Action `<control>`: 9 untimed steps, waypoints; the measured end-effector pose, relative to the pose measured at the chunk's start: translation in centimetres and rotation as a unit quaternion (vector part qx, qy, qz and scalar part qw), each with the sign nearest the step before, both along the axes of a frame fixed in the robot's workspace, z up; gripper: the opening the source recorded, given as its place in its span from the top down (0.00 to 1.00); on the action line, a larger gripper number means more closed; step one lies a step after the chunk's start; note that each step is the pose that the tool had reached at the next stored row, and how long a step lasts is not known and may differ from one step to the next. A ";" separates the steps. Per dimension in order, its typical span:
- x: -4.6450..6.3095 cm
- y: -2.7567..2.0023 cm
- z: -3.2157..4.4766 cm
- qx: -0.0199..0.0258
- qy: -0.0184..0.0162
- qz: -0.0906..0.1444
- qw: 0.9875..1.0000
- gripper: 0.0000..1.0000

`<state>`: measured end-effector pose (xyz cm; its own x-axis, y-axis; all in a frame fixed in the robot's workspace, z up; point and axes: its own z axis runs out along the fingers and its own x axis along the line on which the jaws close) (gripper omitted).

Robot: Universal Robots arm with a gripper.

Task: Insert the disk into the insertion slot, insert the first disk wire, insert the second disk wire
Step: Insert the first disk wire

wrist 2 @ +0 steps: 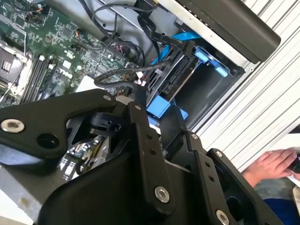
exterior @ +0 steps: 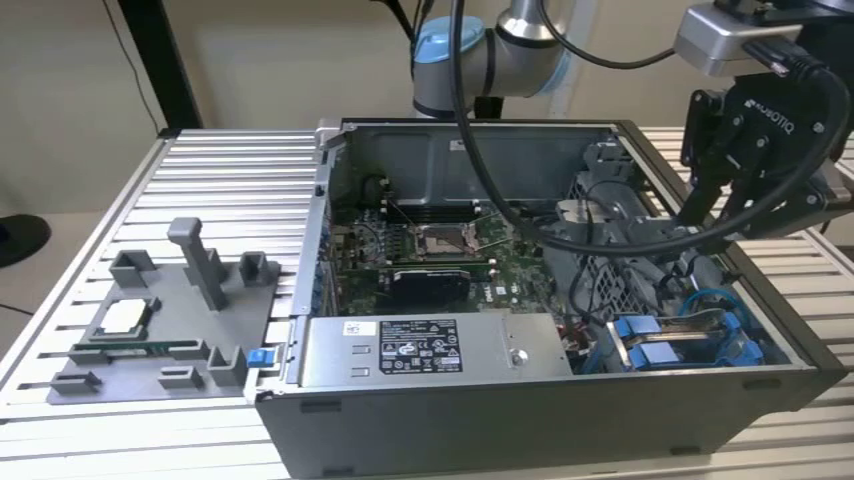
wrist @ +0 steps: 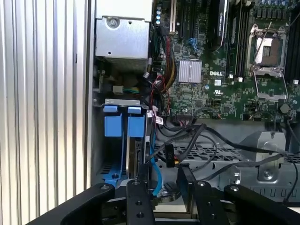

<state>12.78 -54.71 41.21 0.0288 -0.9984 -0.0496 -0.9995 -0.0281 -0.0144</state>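
The black two-fingered gripper [wrist: 161, 183] is hanging over the open grey metal computer case [exterior: 534, 420], its fingers spread apart and gripping nothing. The flat silver-grey disk in its bright blue plastic frame [wrist: 137, 157] is standing on edge inside the grey metal insertion slot [wrist: 112, 165], close against the case's side wall. The ribbed aluminium table [wrist: 42, 112] is lying just beyond that wall. Two blue frame tabs are showing at the slot's mouth. One light-blue cable [wrist: 157, 173] and several loose black cables [wrist: 197, 140] are crowding the room beside the slot. A person's hand [wrist 2: 269, 164] is showing out past the case.
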 end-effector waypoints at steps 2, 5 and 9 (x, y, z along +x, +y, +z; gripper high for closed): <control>0.0 0.00 -0.12 0.000 0.000 0.005 1.000 0.00; 0.0 0.00 -0.39 0.000 0.000 0.016 1.000 0.00; -0.3 0.00 -0.88 0.000 -0.001 0.028 1.000 0.00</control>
